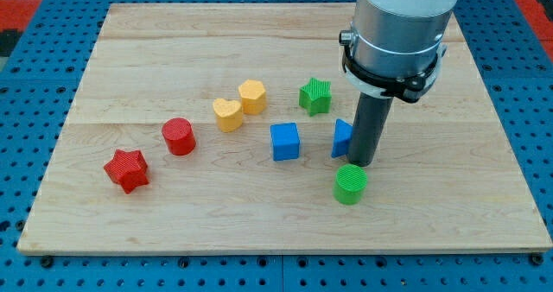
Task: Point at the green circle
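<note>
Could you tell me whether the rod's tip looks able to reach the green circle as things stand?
Probably yes: my tip sits just above the green circle in the view, with nothing between them; the blue block is beside the rod, not in the way.

The rod (366, 128) hides part of a blue triangular block (342, 138).

My tip (364, 163) just at twelve o'clock of the green circle (351, 184), seemingly touching it, partly hidden blue block (342, 137) beside the rod at nine o'clock, blue cube (284, 142) farther out, green star (315, 95) toward eleven o'clock, wooden board (173, 231) beneath.
</note>
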Controlling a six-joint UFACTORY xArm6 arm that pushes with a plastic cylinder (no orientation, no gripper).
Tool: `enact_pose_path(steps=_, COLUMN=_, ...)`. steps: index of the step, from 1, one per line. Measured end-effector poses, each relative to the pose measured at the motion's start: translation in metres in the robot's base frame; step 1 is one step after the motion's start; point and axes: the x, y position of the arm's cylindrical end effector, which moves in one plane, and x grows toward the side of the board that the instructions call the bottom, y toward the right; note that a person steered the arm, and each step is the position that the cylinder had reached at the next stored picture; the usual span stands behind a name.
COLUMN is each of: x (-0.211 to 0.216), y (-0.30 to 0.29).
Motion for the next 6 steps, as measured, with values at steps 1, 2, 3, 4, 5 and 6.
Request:
enact_pose_path(steps=1, x=0.004, y=0.024)
enact_pose_path(steps=2, x=0.058, y=0.057)
enact_pose_path(steps=3, x=0.098, y=0.040)
enact_pose_path(steps=4, x=0.099, y=-0.015)
enact_pose_path(steps=5, x=0.099, y=-0.068)
enact_pose_path(steps=6, x=0.072, y=-0.080)
